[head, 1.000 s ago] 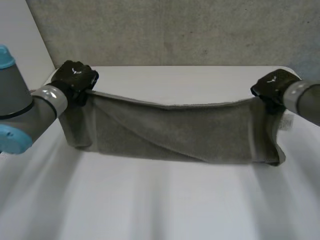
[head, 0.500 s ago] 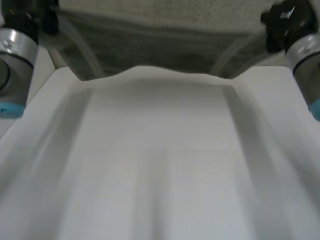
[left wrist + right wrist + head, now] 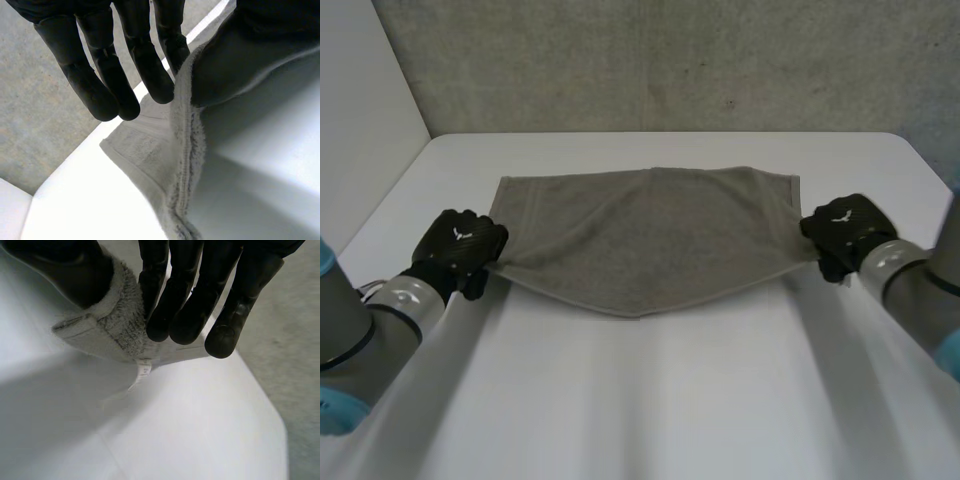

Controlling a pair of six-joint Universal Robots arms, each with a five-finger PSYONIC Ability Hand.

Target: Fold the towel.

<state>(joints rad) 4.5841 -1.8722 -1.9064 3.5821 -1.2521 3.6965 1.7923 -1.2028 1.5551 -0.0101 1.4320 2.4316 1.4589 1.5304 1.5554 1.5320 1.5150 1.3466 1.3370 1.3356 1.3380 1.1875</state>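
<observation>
Towel (image 3: 645, 235) on bench (image 3: 650, 400), corners pinched in fingers of left hand (image 3: 458, 250) and right hand (image 3: 840, 232); slack front edge possibly wrinkling if released unevenly

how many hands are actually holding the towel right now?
2. The left hand pinches the towel at its near left corner; the right hand pinches its near right corner. The towel's far edge lies on the table.
</observation>
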